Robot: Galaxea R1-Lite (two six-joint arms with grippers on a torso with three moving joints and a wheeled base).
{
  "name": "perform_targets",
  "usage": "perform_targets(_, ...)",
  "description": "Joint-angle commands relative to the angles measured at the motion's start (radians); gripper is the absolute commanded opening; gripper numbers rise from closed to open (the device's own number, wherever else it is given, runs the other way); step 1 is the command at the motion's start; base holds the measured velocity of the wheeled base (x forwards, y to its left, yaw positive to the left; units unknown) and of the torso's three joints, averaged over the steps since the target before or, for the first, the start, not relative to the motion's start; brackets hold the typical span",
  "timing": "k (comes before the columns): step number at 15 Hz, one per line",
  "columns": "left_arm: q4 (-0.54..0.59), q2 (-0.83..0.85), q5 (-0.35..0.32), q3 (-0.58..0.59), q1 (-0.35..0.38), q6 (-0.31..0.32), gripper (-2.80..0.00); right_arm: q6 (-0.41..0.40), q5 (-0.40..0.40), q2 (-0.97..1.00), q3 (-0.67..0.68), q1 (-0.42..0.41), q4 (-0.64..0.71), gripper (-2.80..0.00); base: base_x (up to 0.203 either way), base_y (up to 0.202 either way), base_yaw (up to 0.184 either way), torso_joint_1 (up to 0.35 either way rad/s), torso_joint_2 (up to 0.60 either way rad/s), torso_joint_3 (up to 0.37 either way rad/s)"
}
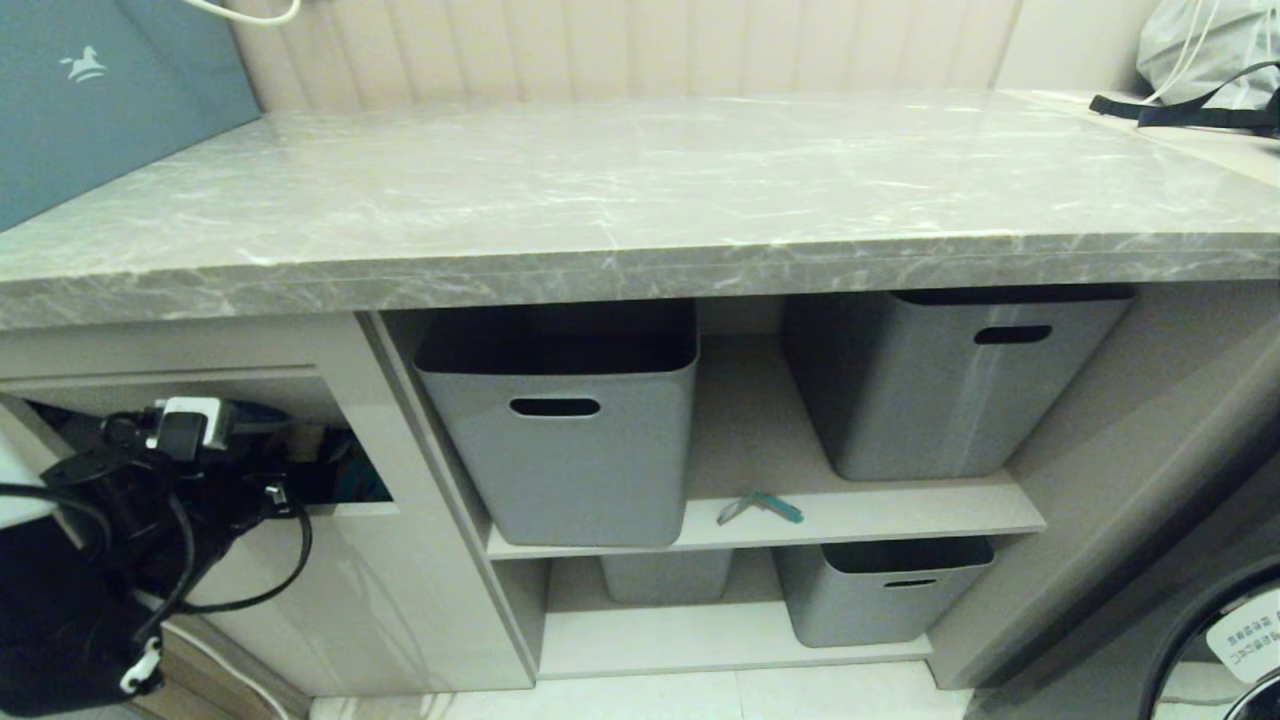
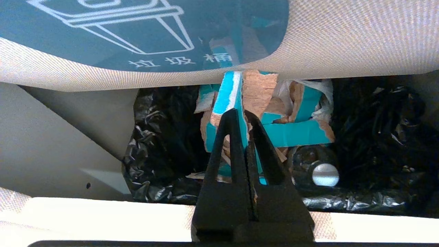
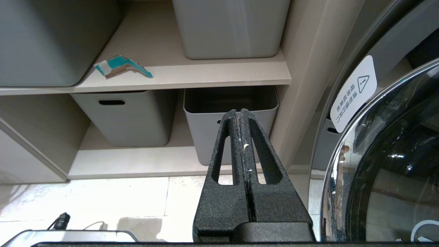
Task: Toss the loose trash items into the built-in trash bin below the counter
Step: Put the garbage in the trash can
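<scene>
Between the nearly closed fingers of our left gripper (image 2: 244,115) we pinch a torn turquoise-and-tan wrapper strip (image 2: 228,92), inside the trash bin flap (image 2: 343,41), whose blue sticker (image 2: 137,31) reads 垃圾桶. Only the left wrist view shows this. Our right gripper (image 3: 241,113) is closed and empty; a bent teal strip (image 3: 121,67) lies on the shelf (image 3: 212,73).

A grey marble-patterned worktop (image 1: 640,190) runs across the scene, with a black strap (image 1: 1190,105) and a pale bag (image 1: 1215,50) lying at its far right end. Below it, the upper shelf (image 1: 760,440) carries two grey tubs (image 1: 560,440), one on each side, and a bent teal-and-grey strip (image 1: 760,508) lies near the shelf's front edge between them. The lower shelf (image 1: 700,640) holds two more grey tubs (image 1: 880,590). Pale floor tiles (image 3: 103,199) lie beneath.
</scene>
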Motion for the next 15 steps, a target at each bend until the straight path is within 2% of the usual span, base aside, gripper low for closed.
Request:
perform_targets(1,-0.008,-0.004,0.0,0.0,0.001,0.001,0.0,0.0,0.0,0.0,0.0,0.0,-0.001,-2.8,0.0,0.0,0.0,0.0,0.0,0.0)
perform_targets(9,-0.008,-0.015,0.001,0.01,0.001,0.002,0.0,0.0,0.0,0.0,0.0,0.0,-0.001,-2.8,0.0,0.0,0.0,0.0,0.0,0.0)
perform_targets(12,-0.008,-0.078,0.003,0.071,0.007,0.001,0.0,0.0,0.0,0.0,0.0,0.0,-0.001,-2.8,0.0,0.0,0.0,0.0,0.0,0.0)
perform_targets(13,-0.008,-0.102,0.003,0.102,0.007,0.001,-2.8,0.0,0.0,0.0,0.0,0.0,-0.001,-2.8,0.0,0.0,0.0,0.0,0.0,0.0)
perform_targets(15,-0.008,-0.149,0.003,0.158,0.007,0.001,-2.8,0.0,0.0,0.0,0.0,0.0,-0.001,-2.8,0.0,0.0,0.0,0.0,0.0,0.0)
